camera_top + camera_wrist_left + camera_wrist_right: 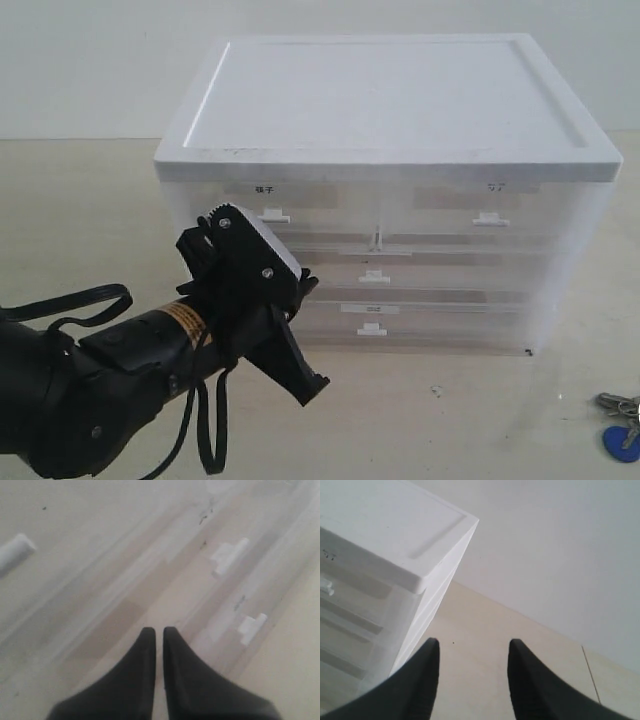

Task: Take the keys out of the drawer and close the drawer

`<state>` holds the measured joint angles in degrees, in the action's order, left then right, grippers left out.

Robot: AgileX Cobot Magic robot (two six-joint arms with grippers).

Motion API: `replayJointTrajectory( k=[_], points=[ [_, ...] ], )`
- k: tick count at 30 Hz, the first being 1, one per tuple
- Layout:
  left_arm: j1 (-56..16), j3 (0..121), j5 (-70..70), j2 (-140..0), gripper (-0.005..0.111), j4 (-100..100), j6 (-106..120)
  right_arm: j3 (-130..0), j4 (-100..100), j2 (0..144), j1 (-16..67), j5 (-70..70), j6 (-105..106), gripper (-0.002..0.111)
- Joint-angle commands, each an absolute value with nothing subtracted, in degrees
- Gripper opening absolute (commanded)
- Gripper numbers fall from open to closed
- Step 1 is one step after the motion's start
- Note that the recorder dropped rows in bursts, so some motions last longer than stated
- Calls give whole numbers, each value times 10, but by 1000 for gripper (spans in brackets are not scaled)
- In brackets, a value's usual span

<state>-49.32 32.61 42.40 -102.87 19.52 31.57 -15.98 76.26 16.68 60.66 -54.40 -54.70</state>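
The keys [621, 405], silver-grey on a ring with a blue tag [622, 443], lie on the table at the front right, outside the cabinet. The white translucent drawer cabinet [400, 90] stands in the middle, and every drawer front I can see sits flush. My left gripper [310, 385] hangs in front of the cabinet's lower left. In the left wrist view this gripper [159, 630] is shut on nothing, close to two drawer handles [229, 556]. My right gripper [474, 647] is open and empty beside the cabinet's corner [420, 580]. It does not show in the exterior view.
The left arm's black cable [205, 440] loops down at the front left. The cabinet has small white handles on its top left [273, 215], top right [489, 219], middle [374, 276] and bottom [372, 328] drawers. A pale wall rises behind the beige table [480, 420].
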Motion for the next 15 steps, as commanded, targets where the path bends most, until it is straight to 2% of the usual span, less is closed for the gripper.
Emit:
replayJointTrajectory(
  k=[1, 8, 13, 15],
  points=[
    [-492, 341, 445, -1030, 5, 203, 318, -161, 763, 166, 605, -544, -545, 39],
    [-494, 349, 392, -1030, 5, 188, 309, -161, 763, 166, 605, -540, -545, 39],
    [-494, 323, 328, -1025, 5, -30, 199, -161, 763, 166, 605, -540, -545, 39],
    [-484, 331, 303, -1034, 5, -21, 208, -161, 763, 166, 605, -540, -545, 39]
  ],
)
